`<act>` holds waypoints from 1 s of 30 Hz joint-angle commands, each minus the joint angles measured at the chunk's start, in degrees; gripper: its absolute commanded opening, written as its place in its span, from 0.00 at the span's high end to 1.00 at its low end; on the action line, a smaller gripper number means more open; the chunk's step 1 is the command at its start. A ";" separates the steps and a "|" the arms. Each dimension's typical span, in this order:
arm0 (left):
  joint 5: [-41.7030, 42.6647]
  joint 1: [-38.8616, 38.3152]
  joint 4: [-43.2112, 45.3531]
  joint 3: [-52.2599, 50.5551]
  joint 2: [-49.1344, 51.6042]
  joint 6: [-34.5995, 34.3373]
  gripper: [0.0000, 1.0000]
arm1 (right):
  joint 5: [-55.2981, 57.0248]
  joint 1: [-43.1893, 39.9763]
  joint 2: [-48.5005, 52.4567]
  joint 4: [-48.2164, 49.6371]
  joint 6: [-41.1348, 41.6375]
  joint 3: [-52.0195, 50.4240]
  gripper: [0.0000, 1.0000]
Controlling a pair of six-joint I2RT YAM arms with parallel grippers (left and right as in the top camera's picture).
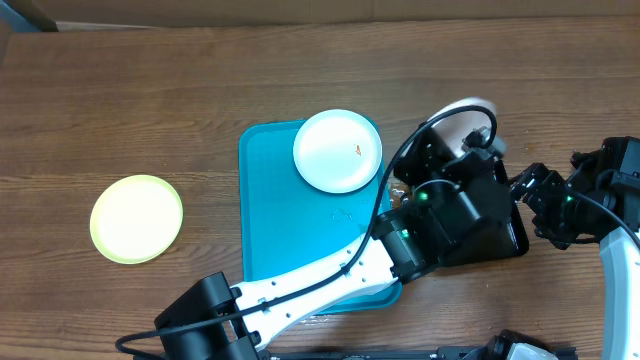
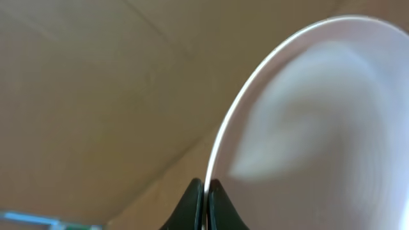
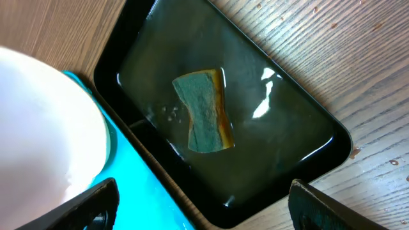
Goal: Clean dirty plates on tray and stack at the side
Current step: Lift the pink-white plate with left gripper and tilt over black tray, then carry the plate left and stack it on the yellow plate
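Holding a white plate [image 2: 319, 128] by its rim, left claw [image 2: 206, 191] clenched, likely about to set it down; right claw [image 3: 204, 204] released above sponge [image 3: 204, 112].

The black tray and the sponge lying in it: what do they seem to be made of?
The black tray looks like moulded plastic with a glossy finish: rounded corners and bright reflections on its floor, which may also be wet. The sponge looks like yellow-orange foam under a rough green scouring layer: the face is matte and fibrous, and the foam shows along one edge.
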 commanded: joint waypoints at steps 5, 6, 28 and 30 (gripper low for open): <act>3.04 1.33 -4.33 1.16 -3.50 -15.37 0.96 | -0.22 -0.22 -0.63 0.09 -0.79 0.90 0.14; 7.45 1.05 -3.58 1.16 -4.09 -12.41 0.96 | -0.22 -0.22 -0.63 0.07 -0.79 0.90 0.14; 23.47 13.42 -42.64 1.27 -28.57 -57.40 0.96 | -0.24 -0.22 -0.63 -0.57 -0.79 0.90 0.13; 28.59 19.47 -49.29 1.27 -32.15 -59.87 0.96 | -0.24 -0.22 -0.63 -0.57 -0.79 0.90 0.13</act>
